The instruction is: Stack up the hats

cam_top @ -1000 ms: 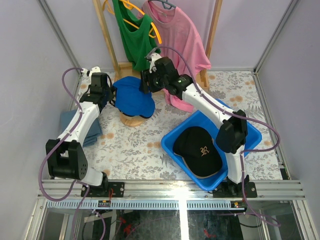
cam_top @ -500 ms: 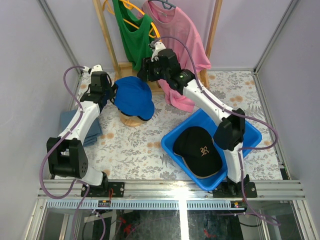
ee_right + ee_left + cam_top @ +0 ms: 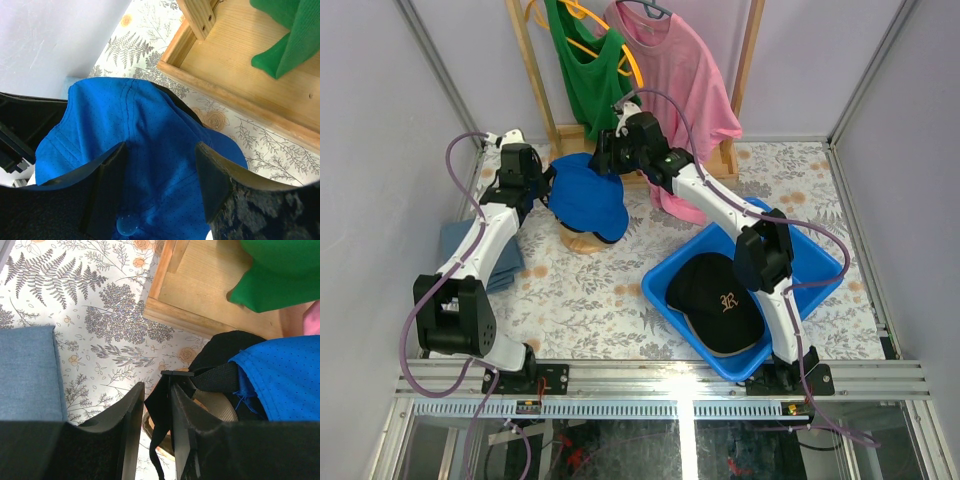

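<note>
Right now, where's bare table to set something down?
Front-centre tablecloth, bordered by cloth, stand and bin. Smaller strip rear right, between pink shirt and bin. Crowded around the stand: left tool and right tool at its cap.

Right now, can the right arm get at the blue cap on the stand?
Probably yes. The right pincer is open directly over the blue cap, with nothing between them. The left pincer pinches black fabric at the cap's rear, off to the side.

The blue cap hides most of the stand. Beneath it black fabric shows only an edge. The cloth runs off-frame.
</note>
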### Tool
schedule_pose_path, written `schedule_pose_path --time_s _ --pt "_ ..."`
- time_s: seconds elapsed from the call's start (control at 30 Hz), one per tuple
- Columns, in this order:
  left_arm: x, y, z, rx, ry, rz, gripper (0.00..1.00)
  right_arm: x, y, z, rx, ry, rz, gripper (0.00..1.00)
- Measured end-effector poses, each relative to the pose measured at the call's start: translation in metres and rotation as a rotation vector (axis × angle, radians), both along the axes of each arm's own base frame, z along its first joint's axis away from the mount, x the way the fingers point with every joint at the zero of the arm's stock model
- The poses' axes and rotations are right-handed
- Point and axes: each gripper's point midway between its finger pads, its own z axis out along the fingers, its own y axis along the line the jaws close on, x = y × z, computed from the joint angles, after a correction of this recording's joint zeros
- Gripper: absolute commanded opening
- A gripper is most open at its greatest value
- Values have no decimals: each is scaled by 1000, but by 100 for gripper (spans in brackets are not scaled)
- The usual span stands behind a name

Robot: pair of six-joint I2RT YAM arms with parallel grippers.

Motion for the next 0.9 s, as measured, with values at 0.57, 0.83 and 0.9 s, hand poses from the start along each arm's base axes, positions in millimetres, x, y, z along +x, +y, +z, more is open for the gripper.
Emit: schedule_pose_path --time_s 0.57,0.83,0.9 --pt "-8 15 -3 9 20 112 43 -1 -1 -3 20 8 -13 63" --pt "-12 17 -3 -5 40 144 43 -6 -6 -2 12 16 -15 63" --pt "-13 17 -2 -9 45 149 44 -8 -8 -2 9 18 -15 62"
